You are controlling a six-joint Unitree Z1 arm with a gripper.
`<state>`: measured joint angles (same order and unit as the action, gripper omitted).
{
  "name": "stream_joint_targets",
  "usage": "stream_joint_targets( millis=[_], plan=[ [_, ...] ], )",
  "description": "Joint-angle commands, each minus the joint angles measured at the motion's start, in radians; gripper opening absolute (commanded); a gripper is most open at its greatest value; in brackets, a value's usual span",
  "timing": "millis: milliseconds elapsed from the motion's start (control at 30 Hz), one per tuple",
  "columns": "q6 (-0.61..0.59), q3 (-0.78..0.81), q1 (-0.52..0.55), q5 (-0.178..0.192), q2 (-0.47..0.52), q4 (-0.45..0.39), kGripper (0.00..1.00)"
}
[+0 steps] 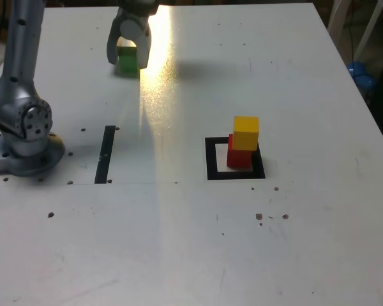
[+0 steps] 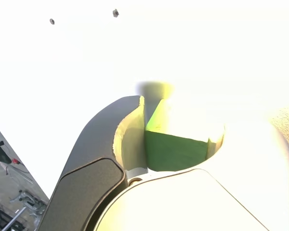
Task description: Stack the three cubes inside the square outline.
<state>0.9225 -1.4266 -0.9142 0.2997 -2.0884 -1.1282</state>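
In the exterior view, the green cube [image 1: 128, 60] is well apart from the outline [image 1: 212, 167], beyond it to the left. The gripper's [image 1: 128, 62] jaws are clamped on the green cube, one on each side. Inside the outline is the red cube [image 1: 239, 158], with the yellow cube [image 1: 246, 133] on top.

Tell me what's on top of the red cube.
The yellow cube sits on the red cube, slightly off-center toward the exterior view's right. It covers most of the red cube's top, so that hidden part can't be checked.
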Motion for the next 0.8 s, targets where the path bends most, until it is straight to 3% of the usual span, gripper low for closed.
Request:
stream_joint_targets(
  millis=[0, 400, 633, 767],
  plan=[
    [-0.007, -0.002, 0.012, 0.003, 0.007, -0.001, 0.26],
    [-0.086, -0.02, 0.154, -0.008, 0.066, -0.06, 0.26],
    [-0.168, -0.098, 0.311, -0.026, 0.106, -0.174, 0.26],
    [-0.222, -0.165, 0.402, -0.058, 0.118, -0.253, 0.26]
  ],
)
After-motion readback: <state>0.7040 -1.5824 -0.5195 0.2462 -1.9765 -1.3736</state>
